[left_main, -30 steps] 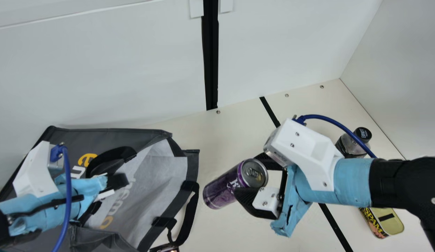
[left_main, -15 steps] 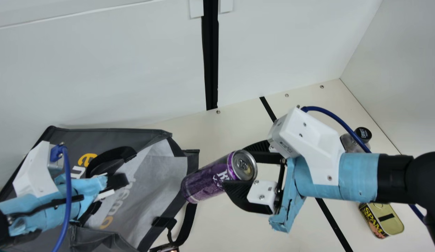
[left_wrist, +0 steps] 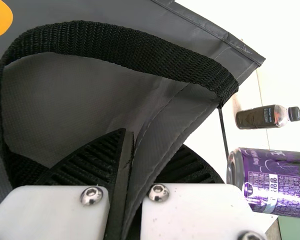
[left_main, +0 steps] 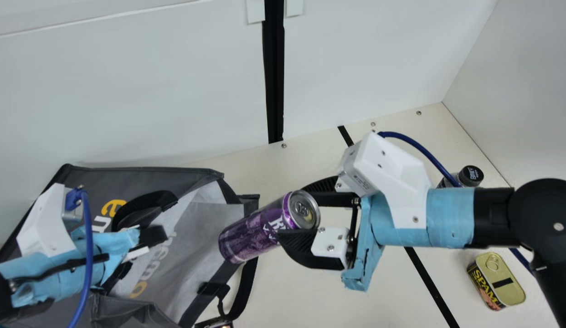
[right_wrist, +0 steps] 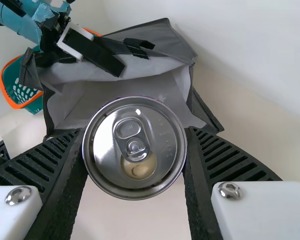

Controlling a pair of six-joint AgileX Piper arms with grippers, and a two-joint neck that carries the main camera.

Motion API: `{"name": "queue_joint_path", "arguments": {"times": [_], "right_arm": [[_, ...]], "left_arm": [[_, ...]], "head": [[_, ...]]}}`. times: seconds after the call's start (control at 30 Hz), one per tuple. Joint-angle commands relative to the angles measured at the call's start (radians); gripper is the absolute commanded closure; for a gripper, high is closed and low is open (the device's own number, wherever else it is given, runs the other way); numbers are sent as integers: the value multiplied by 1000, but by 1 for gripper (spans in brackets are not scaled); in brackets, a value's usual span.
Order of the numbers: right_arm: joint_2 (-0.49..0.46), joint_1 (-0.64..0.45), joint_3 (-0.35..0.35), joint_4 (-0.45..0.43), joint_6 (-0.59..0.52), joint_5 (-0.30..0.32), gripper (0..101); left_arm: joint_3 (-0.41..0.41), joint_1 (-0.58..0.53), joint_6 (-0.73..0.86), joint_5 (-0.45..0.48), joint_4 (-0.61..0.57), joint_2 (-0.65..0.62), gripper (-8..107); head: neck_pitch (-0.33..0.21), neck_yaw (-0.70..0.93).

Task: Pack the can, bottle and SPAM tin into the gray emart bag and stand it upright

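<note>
In the main view my right gripper [left_main: 297, 208] is shut on the purple can [left_main: 253, 233], whose far end overlaps the open mouth of the gray emart bag [left_main: 187, 228]. The right wrist view has that gripper [right_wrist: 135, 155] with its fingers on both sides of the can [right_wrist: 135, 172], top toward the camera. My left gripper [left_main: 151, 237] is at the bag's upper side; in the left wrist view this gripper [left_wrist: 127, 180] pinches the bag's edge [left_wrist: 160, 135] beside a black handle. The SPAM tin [left_main: 504, 282] lies at the right. Partly behind my right arm is the bottle [left_main: 470, 176].
A green basket with an orange rim [right_wrist: 20, 100] stands beyond the bag in the right wrist view. Black strap handles [left_main: 246, 287] hang from the bag's mouth onto the table [left_main: 301, 296]. White walls border the table behind and at the right.
My right arm has moved left with the can, from beside the bag to over its mouth edge. The left arm has kept still on the bag.
</note>
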Motion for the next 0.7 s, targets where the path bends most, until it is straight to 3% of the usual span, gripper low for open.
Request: {"name": "queue_joint_path", "arguments": {"times": [0.0,0.67], "right_arm": [[9,7,-2,7,-6,-1,101],[124,192,3,24,-18,-130,101]], "left_arm": [[0,0,0,0,0,0,107],[0,0,0,0,0,0,107]], "head": [[-23,-1],[-23,-1]]}}
